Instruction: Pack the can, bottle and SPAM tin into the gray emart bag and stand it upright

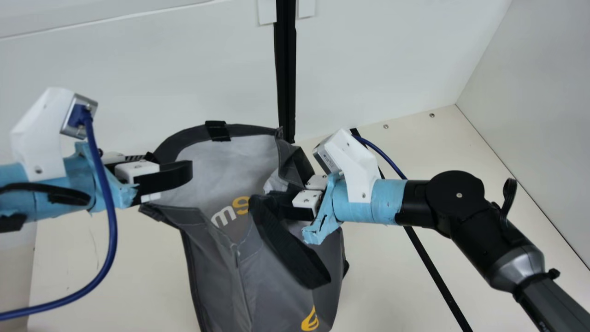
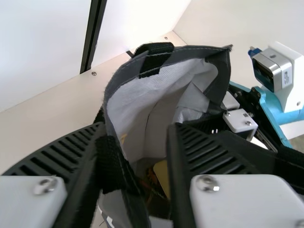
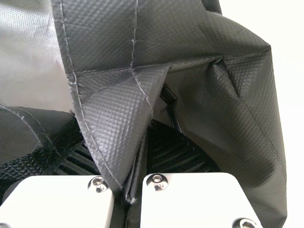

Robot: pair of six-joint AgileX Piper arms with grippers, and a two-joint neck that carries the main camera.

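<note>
Left claw [image 1: 172,164]: apart, astride gray bag [image 1: 212,263] | right claw [image 1: 275,199]: clamped on bag | black handle [image 1: 295,253]: drooping alongside

the gray emart bag [image 1: 276,286] stands upright, open, a partly hidden yellowish item [image 2: 161,175] inside.

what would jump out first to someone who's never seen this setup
The big gray bag, its mouth gaping toward the camera in the middle of the main view. Next, the two grippers at opposite sides of its mouth: the left gripper spread around the rim, the right gripper pinching a fold. Then the blue cable looping below the left wrist.
</note>
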